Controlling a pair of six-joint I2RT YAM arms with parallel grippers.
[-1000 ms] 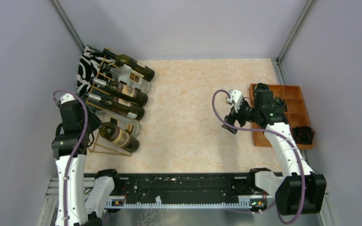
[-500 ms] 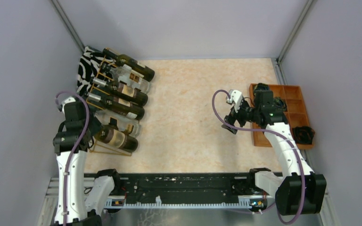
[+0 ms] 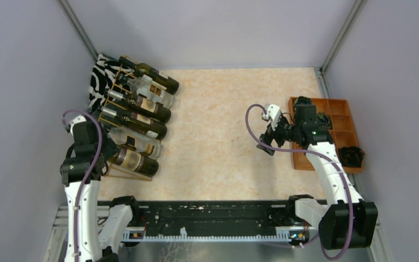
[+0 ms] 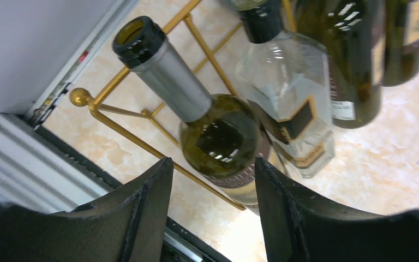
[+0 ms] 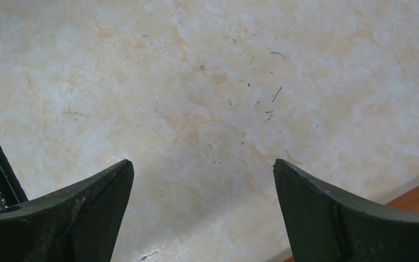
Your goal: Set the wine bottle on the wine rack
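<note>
The wine rack [image 3: 121,173] is a gold wire frame at the table's left, also in the left wrist view [image 4: 142,143]. Several bottles lie slanted in it. The nearest wine bottle [image 3: 136,160] is dark green with a silver foil neck [image 4: 218,136] and rests on the rack's front wires. My left gripper [image 3: 105,158] is open just behind that bottle's neck end. In the wrist view [image 4: 213,169] its fingers [image 4: 142,213] stand either side of the bottle's shoulder, and I cannot tell whether they touch it. My right gripper [image 3: 267,144] is open and empty over bare table [image 5: 203,169].
A clear square bottle [image 4: 289,109] lies beside the green one in the rack. A zebra-patterned cloth [image 3: 99,76] sits behind the rack. An orange-brown wooden tray [image 3: 327,134] with a black object [image 3: 352,155] stands at the right. Walls close in on both sides.
The left arm has shifted slightly back toward the near left. The nearest bottle has settled a little lower and flatter in the rack. The right arm has not moved.
</note>
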